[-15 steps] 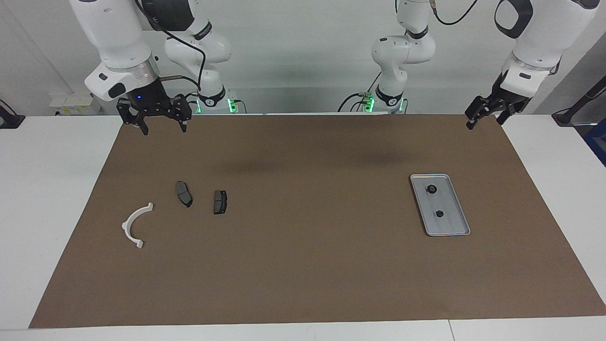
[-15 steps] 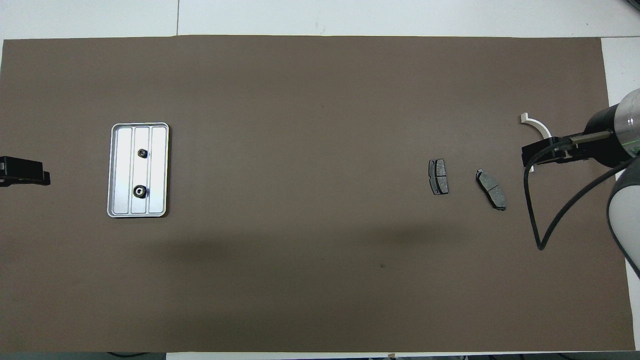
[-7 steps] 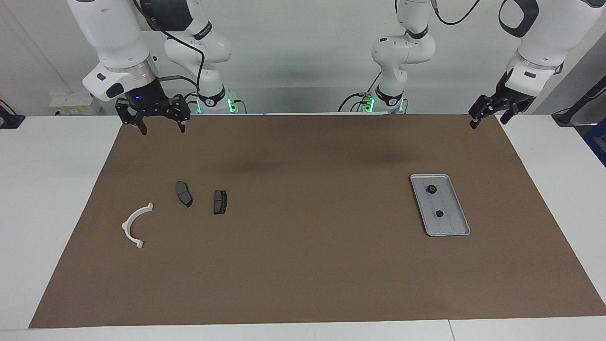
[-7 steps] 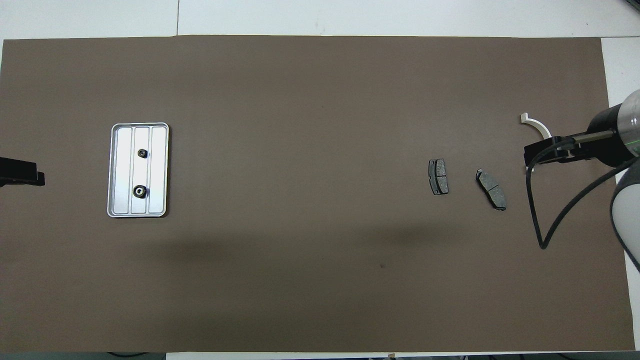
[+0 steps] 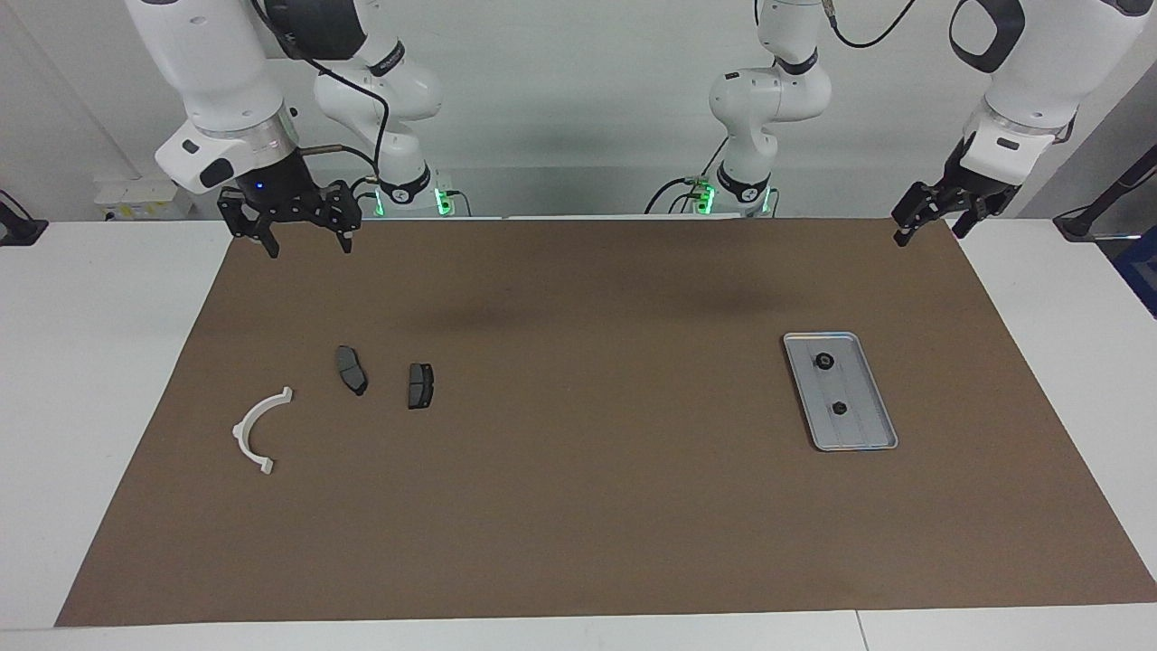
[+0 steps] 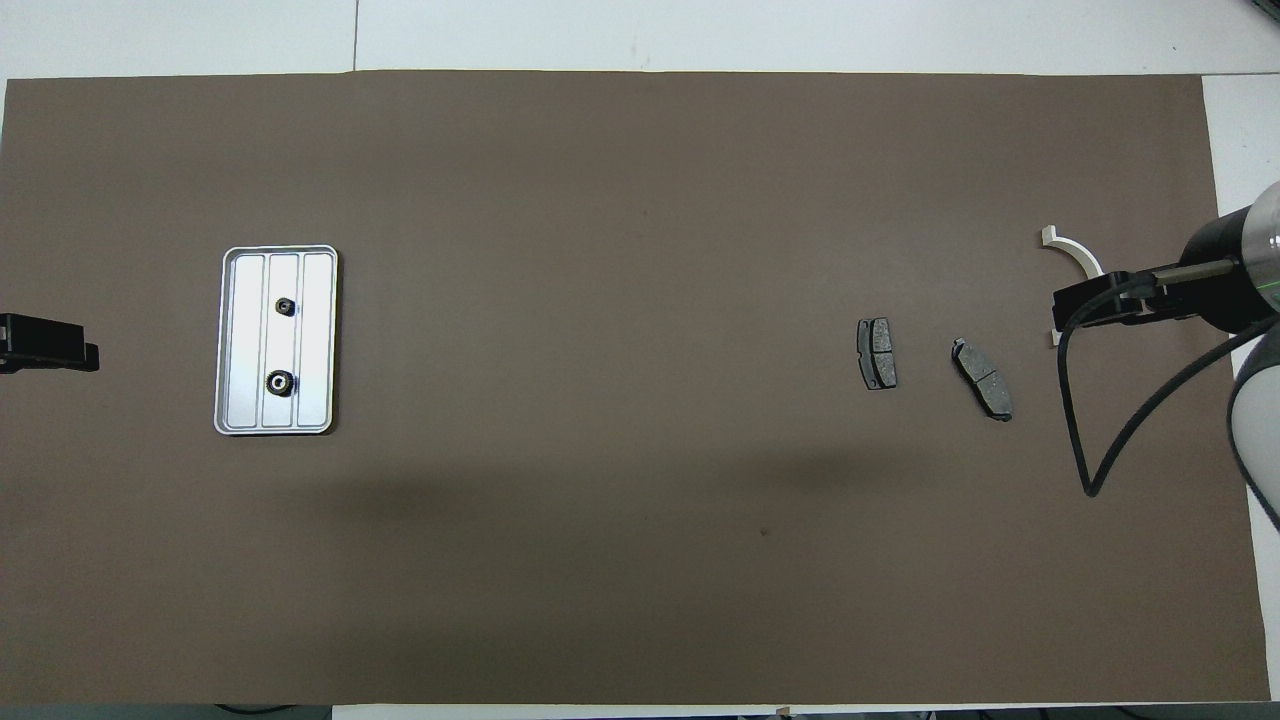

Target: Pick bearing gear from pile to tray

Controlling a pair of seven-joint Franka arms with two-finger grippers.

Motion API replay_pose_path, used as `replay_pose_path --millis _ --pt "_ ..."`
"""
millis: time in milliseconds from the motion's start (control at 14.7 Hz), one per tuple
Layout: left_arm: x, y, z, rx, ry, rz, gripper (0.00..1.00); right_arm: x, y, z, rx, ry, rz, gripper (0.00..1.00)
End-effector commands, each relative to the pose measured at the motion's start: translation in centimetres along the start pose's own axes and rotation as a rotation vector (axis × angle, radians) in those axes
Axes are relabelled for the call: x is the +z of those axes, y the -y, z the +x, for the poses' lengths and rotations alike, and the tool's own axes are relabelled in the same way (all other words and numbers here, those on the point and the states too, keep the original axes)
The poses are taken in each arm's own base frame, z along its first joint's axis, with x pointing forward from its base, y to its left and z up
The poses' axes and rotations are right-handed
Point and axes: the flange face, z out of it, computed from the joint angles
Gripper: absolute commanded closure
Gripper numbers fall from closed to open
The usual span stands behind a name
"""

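The silver tray (image 5: 860, 427) lies on the brown mat toward the left arm's end, also in the overhead view (image 6: 240, 340). Two small black round gears (image 5: 823, 361) (image 5: 839, 408) lie in it, also seen from overhead (image 6: 285, 306) (image 6: 279, 381). Toward the right arm's end lie a white arc piece (image 5: 259, 429) (image 6: 1075, 250) and two dark brake pads (image 5: 351, 370) (image 5: 420, 385) (image 6: 983, 378) (image 6: 877, 353). My right gripper (image 5: 307, 242) (image 6: 1075, 300) hangs open and empty, raised over the right arm's end of the mat. My left gripper (image 5: 929, 228) (image 6: 50, 345) is open, empty, raised over the mat's left edge in the overhead view.
The brown mat (image 5: 578, 506) covers most of the white table (image 5: 99, 380). The right arm's black cable (image 6: 1090, 440) loops over the mat near the brake pads in the overhead view. Both arm bases stand at the table's robot end.
My right gripper has barely moved. My left gripper has shifted a little and come back. The parts and tray have not moved.
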Motion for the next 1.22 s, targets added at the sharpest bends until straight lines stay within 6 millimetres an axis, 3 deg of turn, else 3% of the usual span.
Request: replay_pose_path --millis 0,543,1155 --pt "-0.3 0.0 0.2 0.015 0.012 -0.004 0.0 0.1 -0.3 -0.2 -0.014 -0.021 0.016 0.0" --pt "-0.3 -1.4 0.2 0.05 0.009 -0.051 0.0 0.1 0.0 -0.2 -0.014 -0.021 0.016 0.0" --pt "-0.1 -1.7 0.2 0.052 0.004 -0.056 0.0 0.1 0.3 -0.2 -0.015 -0.021 0.016 0.0"
